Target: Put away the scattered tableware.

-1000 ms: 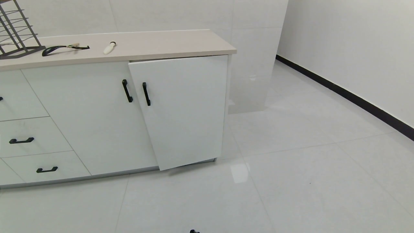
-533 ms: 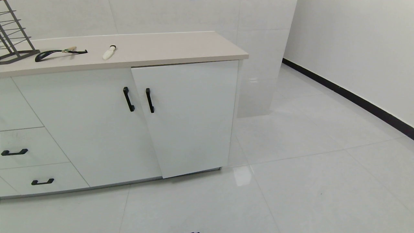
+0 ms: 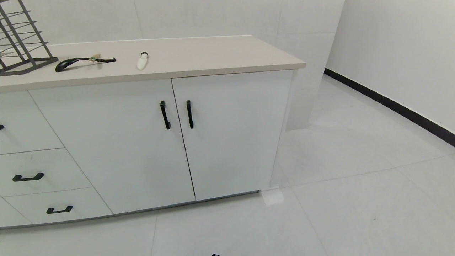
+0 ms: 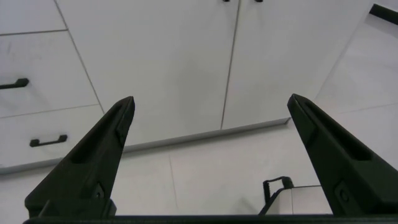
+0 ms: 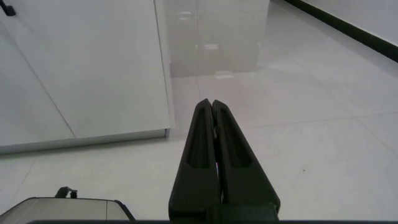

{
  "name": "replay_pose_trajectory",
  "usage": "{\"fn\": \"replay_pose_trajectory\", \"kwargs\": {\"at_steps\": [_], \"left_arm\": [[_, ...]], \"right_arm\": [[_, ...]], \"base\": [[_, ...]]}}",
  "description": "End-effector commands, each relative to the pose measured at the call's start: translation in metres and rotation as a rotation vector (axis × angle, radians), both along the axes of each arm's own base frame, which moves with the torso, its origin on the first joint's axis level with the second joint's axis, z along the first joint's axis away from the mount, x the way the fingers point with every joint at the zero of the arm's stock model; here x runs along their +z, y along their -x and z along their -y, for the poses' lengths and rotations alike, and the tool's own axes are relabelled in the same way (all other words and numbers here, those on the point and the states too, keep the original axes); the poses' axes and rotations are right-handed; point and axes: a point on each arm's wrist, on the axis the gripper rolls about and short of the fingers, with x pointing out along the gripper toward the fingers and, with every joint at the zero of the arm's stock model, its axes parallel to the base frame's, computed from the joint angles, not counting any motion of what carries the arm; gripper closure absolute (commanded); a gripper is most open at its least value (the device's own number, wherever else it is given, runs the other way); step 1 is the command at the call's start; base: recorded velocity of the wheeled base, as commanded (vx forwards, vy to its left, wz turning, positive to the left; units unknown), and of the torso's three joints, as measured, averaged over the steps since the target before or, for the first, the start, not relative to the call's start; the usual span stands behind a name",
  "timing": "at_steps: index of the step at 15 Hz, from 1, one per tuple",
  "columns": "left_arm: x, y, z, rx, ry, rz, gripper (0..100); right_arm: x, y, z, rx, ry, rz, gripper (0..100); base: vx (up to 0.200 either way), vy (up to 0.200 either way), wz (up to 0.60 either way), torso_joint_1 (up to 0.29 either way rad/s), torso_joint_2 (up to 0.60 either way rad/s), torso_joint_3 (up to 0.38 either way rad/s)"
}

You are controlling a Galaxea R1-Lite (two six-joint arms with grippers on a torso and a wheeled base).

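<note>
Black spoon (image 3: 84, 62) and white tool (image 3: 142, 61) on the desk (image 3: 213, 53) near a rack (image 3: 21, 42), left claw (image 4: 210, 99) spread, right claw (image 5: 212, 104) pressed together

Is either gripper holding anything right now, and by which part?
Nothing is held. The left gripper is open and empty; the right gripper is shut on nothing.

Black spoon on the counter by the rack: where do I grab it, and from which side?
Take the black spoon by its slim handle, about mid-length, coming down from above with jaws across it. It lies flat on the countertop, bowl end toward the wire rack, so the handle is likely the easiest narrow part.
</note>
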Motion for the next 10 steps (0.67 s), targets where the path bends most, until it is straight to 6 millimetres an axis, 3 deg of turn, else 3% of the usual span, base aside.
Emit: {"fn": "replay_pose_trajectory", "kwargs": {"at_steps": [1,10], "left_arm": [[0.0000,-0.0001,0.0000,0.001,0.000,-0.001,0],[0.0000,-0.0001,0.0000,0.001,0.002,-0.001,0]], "right_arm": [[0.0001,-0.0002,0.0000,0.000,0.000,-0.003,100],[0.0001,-0.0002,0.0000,0.000,0.000,-0.003,100]], "base": [[0.000,0.200,0.00,0.007,0.00,0.002],[0.000,0.200,0.00,0.003,0.00,0.003]]}}
